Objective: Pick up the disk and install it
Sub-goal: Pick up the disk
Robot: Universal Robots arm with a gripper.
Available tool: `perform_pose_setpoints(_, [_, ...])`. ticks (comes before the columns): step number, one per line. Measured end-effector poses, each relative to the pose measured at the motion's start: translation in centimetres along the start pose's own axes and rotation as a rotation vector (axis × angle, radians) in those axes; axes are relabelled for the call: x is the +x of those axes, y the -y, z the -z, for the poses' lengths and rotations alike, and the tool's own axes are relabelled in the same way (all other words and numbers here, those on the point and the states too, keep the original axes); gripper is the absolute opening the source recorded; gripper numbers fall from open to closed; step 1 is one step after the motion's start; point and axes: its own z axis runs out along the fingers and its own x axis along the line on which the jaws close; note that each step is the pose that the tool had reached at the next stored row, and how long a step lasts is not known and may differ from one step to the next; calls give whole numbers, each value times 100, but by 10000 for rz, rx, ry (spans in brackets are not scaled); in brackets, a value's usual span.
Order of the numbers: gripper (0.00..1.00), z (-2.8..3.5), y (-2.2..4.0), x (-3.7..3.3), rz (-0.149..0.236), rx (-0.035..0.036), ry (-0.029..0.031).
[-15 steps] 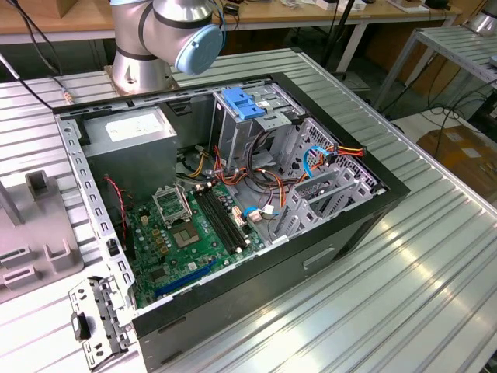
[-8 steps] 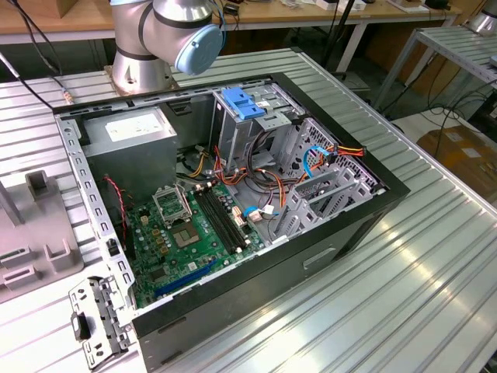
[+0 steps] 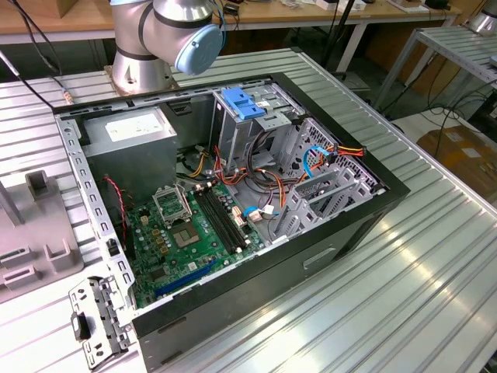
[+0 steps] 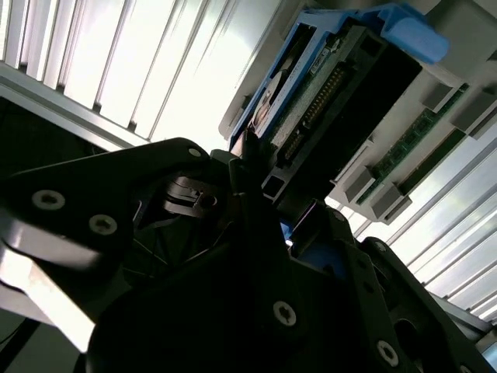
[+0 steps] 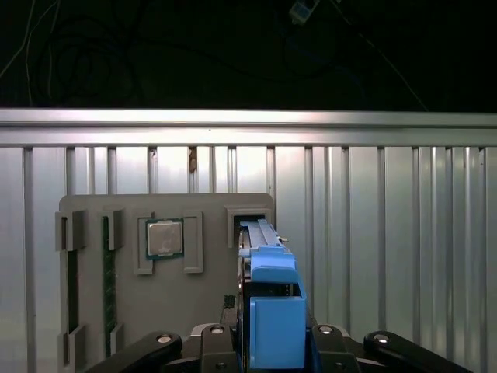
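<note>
The disk point(image 5: 275, 311) is clasped by the closed pincer point(image 5: 273, 342) at lower centre of the first wrist view, its far end free above the grey holder's point(image 5: 210, 210) slot on the desk point(image 5: 388, 233). Installation in the computer case point(image 3: 334, 241) is judged outstanding.

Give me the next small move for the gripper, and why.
Probably carry the disk up and over to the computer case. The gripper looks clamped on its blue end, while the far end hangs free above the holder's slot, with a chip right beside it.
</note>
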Motion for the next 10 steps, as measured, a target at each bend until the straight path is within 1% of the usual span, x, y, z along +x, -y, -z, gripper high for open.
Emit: perform_pose_setpoints(10, [37,45,-1,-4,0,-1,1])
